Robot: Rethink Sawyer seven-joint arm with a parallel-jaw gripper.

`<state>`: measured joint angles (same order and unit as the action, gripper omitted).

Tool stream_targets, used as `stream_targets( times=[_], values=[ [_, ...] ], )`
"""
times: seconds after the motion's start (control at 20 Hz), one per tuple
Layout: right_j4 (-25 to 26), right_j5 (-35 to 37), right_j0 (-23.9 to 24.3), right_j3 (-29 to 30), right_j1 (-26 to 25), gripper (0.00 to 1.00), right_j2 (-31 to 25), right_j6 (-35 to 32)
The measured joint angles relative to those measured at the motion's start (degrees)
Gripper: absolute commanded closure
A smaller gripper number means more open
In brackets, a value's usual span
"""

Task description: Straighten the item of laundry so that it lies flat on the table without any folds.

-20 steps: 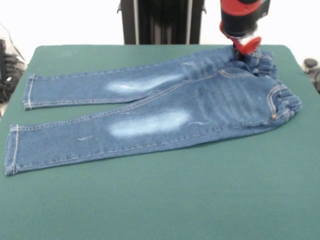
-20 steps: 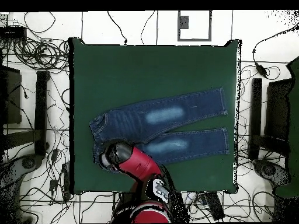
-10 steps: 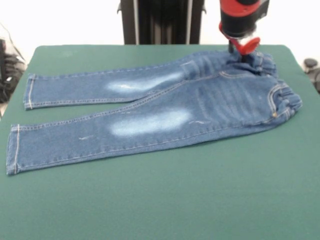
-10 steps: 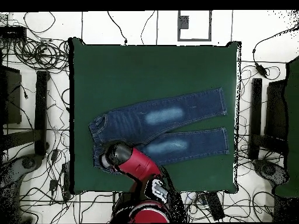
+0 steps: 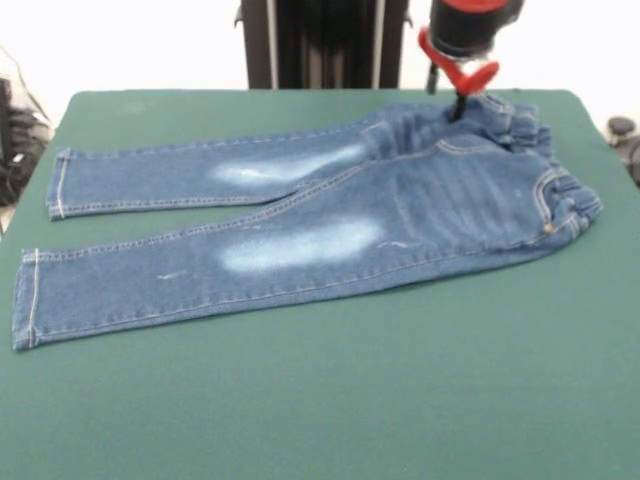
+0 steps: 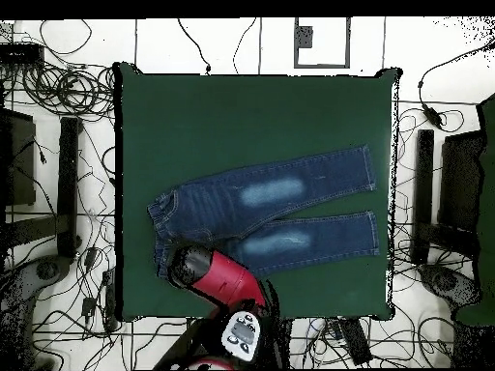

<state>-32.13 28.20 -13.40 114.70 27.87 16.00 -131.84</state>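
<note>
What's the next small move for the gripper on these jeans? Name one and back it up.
Probably lift clear and stop. The jeans already lie spread on the table, both legs straight and apart, with no fold visible. The gripper is at the waistband's far corner, where the elastic is only gathered. It is open and holds no cloth, so raise it slowly and leave the denim lying.
</note>
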Motion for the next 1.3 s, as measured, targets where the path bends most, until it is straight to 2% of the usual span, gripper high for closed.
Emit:
stream_targets(
  times=[0.3,0.55,0.9,1.3],
  values=[
    [4.03,3.09,0.48,-2.41,1.30,0.00,6.31,0.00],
    [7.17,4.01,3.90,-5.12,2.46,0.00,10.26,0.00],
    [10.66,4.01,11.33,-9.09,3.60,0.00,11.85,0.00],
    [16.45,3.98,21.89,-15.22,2.32,0.00,11.85,0.00]
  ],
)
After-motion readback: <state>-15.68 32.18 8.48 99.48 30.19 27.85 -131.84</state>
